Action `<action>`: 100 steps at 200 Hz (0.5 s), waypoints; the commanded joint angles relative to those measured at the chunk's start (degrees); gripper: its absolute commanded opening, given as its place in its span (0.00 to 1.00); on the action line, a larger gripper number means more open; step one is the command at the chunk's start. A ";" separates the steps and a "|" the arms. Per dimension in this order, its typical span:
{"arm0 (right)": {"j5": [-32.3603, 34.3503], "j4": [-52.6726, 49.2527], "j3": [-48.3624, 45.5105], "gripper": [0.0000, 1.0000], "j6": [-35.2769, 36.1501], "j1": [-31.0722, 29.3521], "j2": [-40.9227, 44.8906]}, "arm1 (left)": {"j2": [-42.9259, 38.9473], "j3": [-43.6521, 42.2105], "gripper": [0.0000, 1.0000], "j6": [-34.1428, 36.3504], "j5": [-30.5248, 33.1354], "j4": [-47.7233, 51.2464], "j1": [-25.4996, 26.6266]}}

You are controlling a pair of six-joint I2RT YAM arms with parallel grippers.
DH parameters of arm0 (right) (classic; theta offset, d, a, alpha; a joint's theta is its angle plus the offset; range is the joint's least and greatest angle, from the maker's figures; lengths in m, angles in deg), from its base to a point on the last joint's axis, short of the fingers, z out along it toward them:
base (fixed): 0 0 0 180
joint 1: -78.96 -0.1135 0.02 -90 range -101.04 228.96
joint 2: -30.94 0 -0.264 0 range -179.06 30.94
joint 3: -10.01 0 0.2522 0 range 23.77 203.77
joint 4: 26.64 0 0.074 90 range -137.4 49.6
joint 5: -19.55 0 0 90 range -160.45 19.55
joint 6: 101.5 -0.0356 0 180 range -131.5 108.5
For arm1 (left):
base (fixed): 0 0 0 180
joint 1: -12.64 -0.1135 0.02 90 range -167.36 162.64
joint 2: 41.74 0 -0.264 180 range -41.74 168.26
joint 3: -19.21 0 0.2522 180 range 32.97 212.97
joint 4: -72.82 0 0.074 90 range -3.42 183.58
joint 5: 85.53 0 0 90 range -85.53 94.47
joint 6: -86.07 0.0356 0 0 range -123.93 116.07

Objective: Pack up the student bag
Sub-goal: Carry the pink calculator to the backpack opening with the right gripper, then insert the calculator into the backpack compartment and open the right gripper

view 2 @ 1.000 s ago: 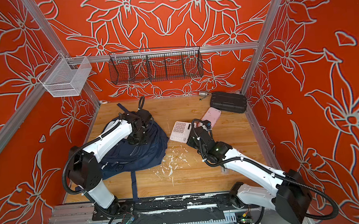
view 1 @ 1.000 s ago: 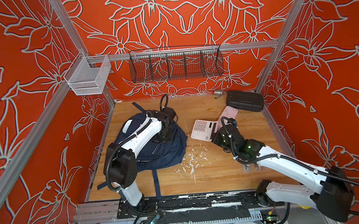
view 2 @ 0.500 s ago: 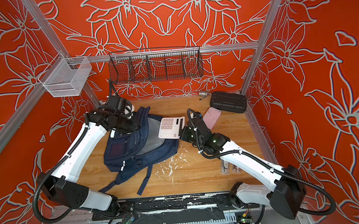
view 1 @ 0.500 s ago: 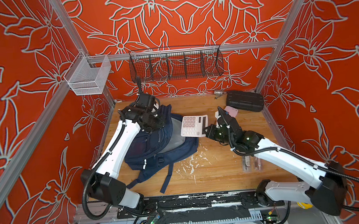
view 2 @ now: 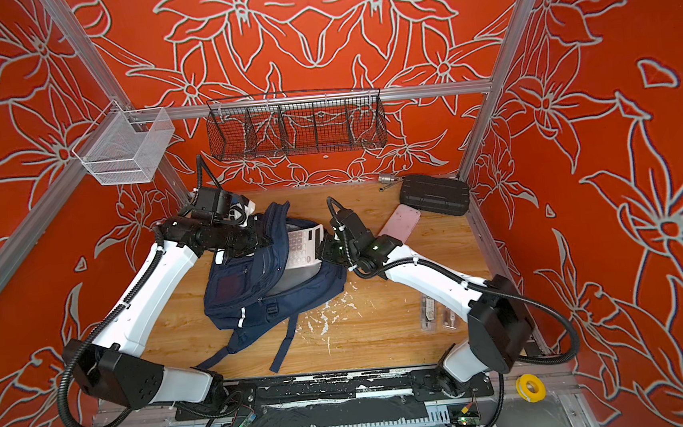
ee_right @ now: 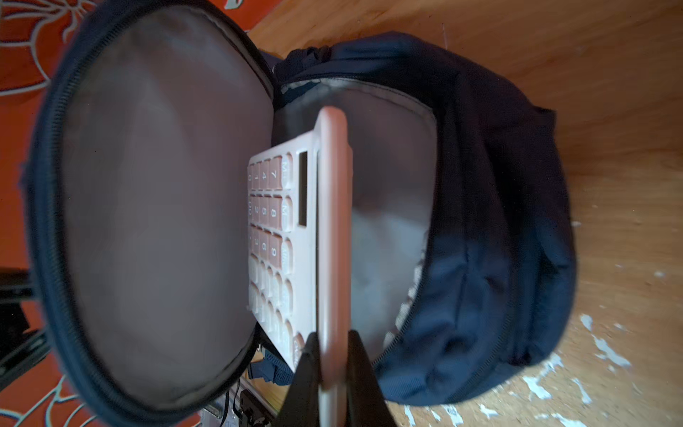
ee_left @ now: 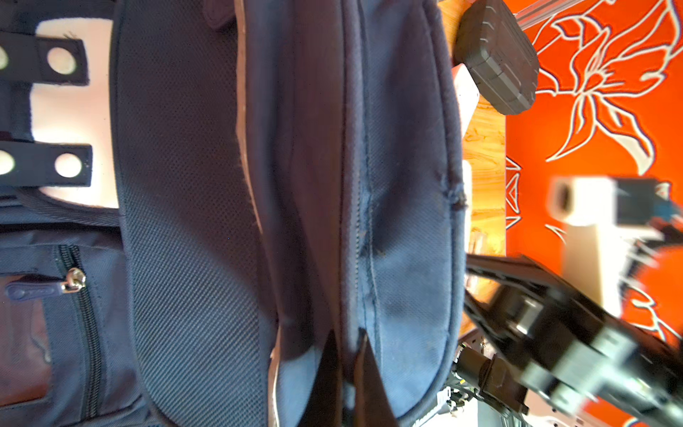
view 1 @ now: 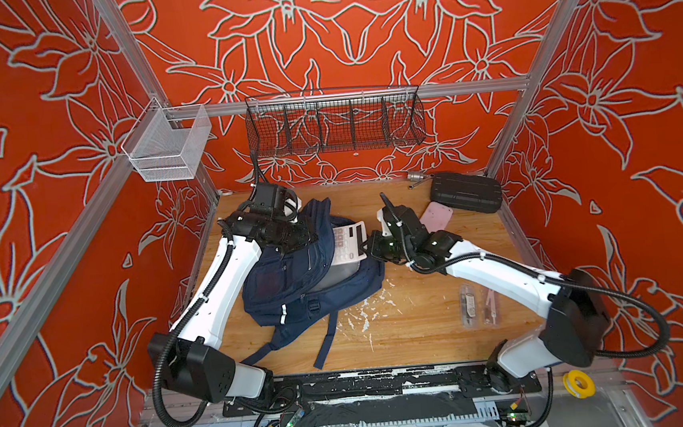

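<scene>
The student bag [view 1: 296, 297] [view 2: 251, 301], a navy backpack, lies at the left middle of the wooden table in both top views. My left gripper [ee_left: 347, 342] [view 1: 310, 235] is shut on a fold of its top flap and holds the flap raised, so the grey lining [ee_right: 159, 203] shows. My right gripper [ee_right: 334, 342] [view 1: 369, 246] is shut on the edge of a pink-and-white calculator [ee_right: 288, 229] [view 1: 348, 243]. The calculator stands on edge, partly inside the bag's open mouth, between the raised flap and the bag's body [ee_right: 499, 222].
A black ribbed hard case [view 1: 465, 192] and a pink flat item [view 1: 436, 217] lie at the back right. Two small clear packets [view 1: 478, 306] lie beside the right arm. White flecks [view 1: 364, 317] dot the wood. A black wire basket [view 1: 334, 119] and a white mesh basket [view 1: 167, 145] hang on the rails.
My left gripper lifted the bag's flap up and back, opening the bag. My right gripper picked the calculator off the table and carried it left into the opening.
</scene>
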 commanded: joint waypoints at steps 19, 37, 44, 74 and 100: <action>-9.12 10.26 8.50 0.11 0.26 -2.28 -13.42 | -2.27 2.18 0.00 1.96 -2.82 -4.11 -0.03; -10.92 11.12 12.20 0.12 -0.69 -3.73 -18.41 | -1.43 2.37 0.00 1.85 -3.54 -4.66 0.01; -11.82 11.93 13.29 0.12 -1.64 -4.34 -19.91 | -1.15 2.30 0.00 1.82 -3.90 -4.85 -0.03; -14.07 16.33 14.41 0.13 -6.88 -7.20 -24.54 | -0.72 1.85 0.00 1.35 -4.06 -5.70 0.02; -14.26 13.28 15.05 0.21 -7.78 -8.96 -25.68 | -0.71 1.44 0.00 1.78 -3.55 -5.87 -0.02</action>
